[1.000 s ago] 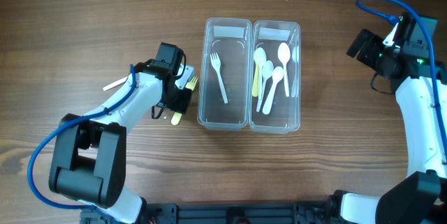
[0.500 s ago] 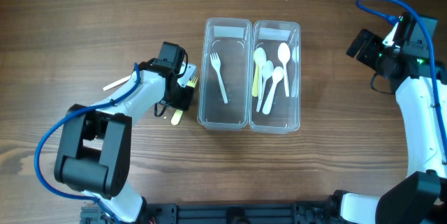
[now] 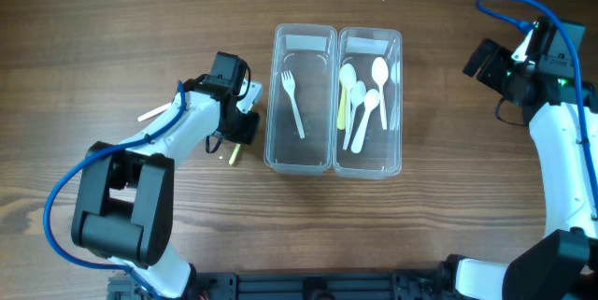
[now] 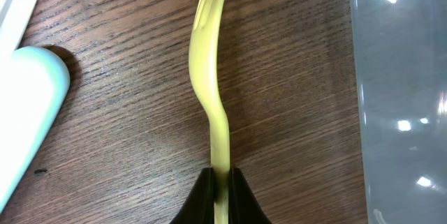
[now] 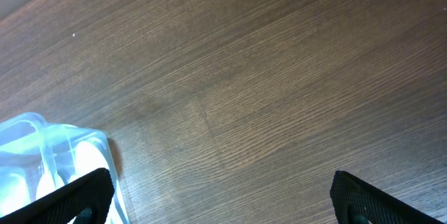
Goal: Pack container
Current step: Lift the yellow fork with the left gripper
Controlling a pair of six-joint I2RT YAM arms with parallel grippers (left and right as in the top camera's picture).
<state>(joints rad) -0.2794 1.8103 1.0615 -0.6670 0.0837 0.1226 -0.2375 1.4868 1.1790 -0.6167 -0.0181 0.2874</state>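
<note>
Clear plastic container (image 3: 304,31): two long rectangular tubs joined side by side, corners rounded, walls glossy with patches of light. Sits in the middle of the worktop (image 3: 112,20), between the two arms, flat and open side up. Runs lengthwise from the far edge toward the near edge in the overhead view, with the tubs side by side left to right. Holds a white fork (image 3: 293,104) in the left tub, nearly along the long axis, tines toward the far end. Holds several white spoons (image 3: 363,104) and a yellow piece (image 3: 342,113) in the right tub, roughly lengthwise, bowls toward the far end.

Pinched narrow, the left claw (image 4: 221,185), clamped on the handle of a yellow utensil (image 4: 208,77), just left of the container and apart from it. Stretches away from the tips, roughly parallel to the tub wall.

Spread wide over bare wood, the right claw (image 5: 220,199), well to the right of the container.
</note>
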